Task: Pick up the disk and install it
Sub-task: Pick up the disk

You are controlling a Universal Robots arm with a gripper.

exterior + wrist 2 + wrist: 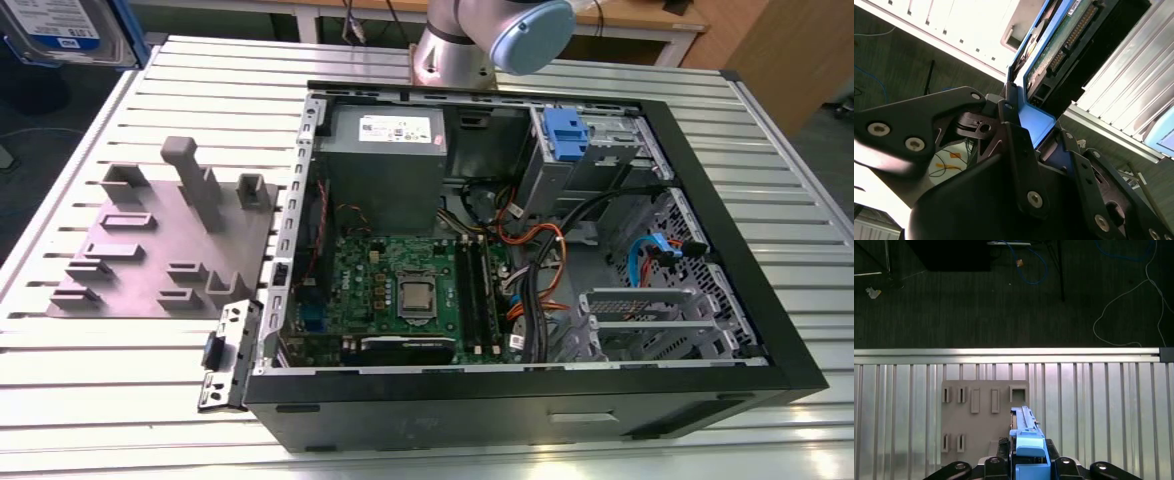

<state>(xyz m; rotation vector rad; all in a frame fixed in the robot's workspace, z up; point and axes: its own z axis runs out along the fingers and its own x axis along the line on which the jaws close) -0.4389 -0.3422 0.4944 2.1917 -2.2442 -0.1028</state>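
Observation:
The disk (1054, 55), a metal drive in a blue plastic carrier, is clamped by its carrier end in my gripper (1041, 127), which is shut on it. In the first wrist view the disk (1026, 435) stands edge-on between the black fingers (999, 460), above a grey fixture plate (979, 415). In the exterior view the disk (67, 30) hangs at the far top left, off the table's corner and well away from the open computer case (287, 300).
Inside the case are a grey power supply (384, 150), a fixed blue caddy (567, 135), a motherboard (400, 290), cables and a metal drive cage (654, 320). A grey fixture (160, 240) with upright posts lies on the slatted table (107, 400) at the exterior view's left.

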